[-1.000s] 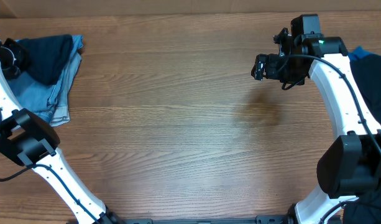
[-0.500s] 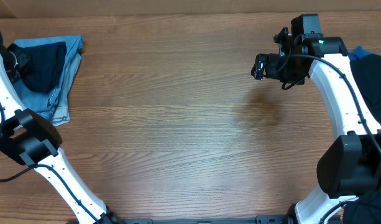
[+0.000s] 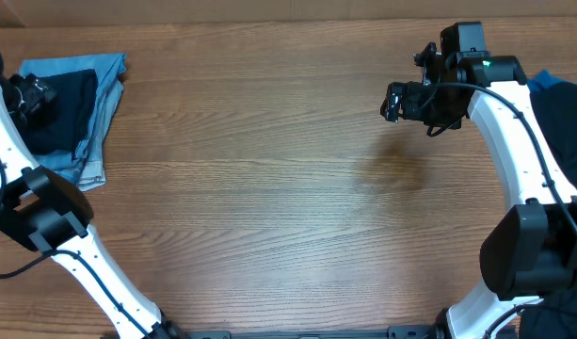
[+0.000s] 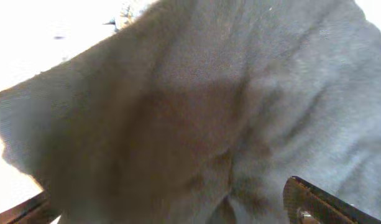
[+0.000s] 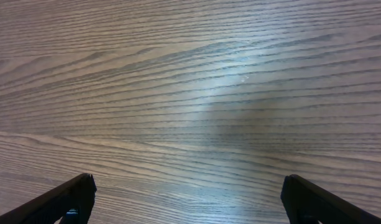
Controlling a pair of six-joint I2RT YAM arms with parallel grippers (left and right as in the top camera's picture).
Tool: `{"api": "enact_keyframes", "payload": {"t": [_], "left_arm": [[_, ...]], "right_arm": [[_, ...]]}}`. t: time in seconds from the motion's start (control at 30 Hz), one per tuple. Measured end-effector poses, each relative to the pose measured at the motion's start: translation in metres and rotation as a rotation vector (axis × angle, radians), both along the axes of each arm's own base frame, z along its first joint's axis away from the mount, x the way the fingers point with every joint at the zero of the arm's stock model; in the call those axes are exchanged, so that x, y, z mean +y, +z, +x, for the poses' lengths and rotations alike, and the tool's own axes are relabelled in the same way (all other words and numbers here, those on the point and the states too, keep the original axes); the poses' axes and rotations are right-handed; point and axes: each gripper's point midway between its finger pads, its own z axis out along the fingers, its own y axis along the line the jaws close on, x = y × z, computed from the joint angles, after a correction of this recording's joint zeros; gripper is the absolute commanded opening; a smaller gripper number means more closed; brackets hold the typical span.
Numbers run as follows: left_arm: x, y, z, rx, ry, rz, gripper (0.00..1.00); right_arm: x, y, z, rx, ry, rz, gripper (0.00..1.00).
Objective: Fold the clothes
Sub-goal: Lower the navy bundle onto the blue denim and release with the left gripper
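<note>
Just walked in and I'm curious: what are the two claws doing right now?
Left gripper: open, right over the dark navy garment, not gripping it.
Right gripper: open, empty, above the wooden table.

Clothes (image 4: pixel 196 112) blurred close-up; left fingers (image 4: pixel 319 202) cut off below.

Clothes (image 3: pixel 67 113) atop another garment (image 3: pixel 107 89) (far left)

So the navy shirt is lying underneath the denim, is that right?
No. The navy shirt lies on top of the denim, not underneath it; the overhead view shows this.
</note>
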Motion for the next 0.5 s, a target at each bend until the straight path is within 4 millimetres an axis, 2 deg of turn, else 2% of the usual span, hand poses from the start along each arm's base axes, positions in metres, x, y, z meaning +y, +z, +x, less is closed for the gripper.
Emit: {"api": "enact_keyframes", "payload": {"t": [0.1,0.13,0.17,0.2,0.23,0.27,0.33,0.43,0.5], "left_arm": [[-0.005,0.038,-0.007,-0.048,-0.001,0.026,1.0],[-0.008,0.054,-0.012,-0.065,-0.001,0.035,0.91],[-0.013,0.075,-0.018,-0.09,-0.002,0.049,0.63],[-0.018,0.095,-0.026,-0.11,-0.003,0.061,0.15],[-0.021,0.111,-0.032,-0.131,-0.003,0.074,0.04],[-0.025,0.121,-0.038,-0.138,-0.002,0.078,0.04],[-0.026,0.114,-0.039,-0.113,-0.007,0.065,0.04],[-0.016,0.07,-0.027,-0.036,-0.018,0.035,0.04],[-0.01,0.028,-0.019,0.033,-0.039,0.002,0.04]], "right_arm": [[0.0,0.0,0.0,0.0,0.0,0.0,1.0],[0.0,0.0,0.001,-0.002,0.0,0.0,1.0],[0.0,0.0,0.001,-0.003,0.0,0.0,1.0],[0.0,0.0,0.001,-0.005,0.0,-0.001,1.0],[-0.002,0.001,0.003,-0.014,-0.005,-0.013,1.0],[-0.005,0.0,0.005,-0.021,-0.011,-0.028,1.0],[-0.012,0.0,0.007,-0.027,-0.026,-0.047,1.0],[-0.023,0.0,0.008,-0.028,-0.05,-0.062,1.0],[-0.028,0.0,0.009,-0.03,-0.06,-0.069,1.0]]}}
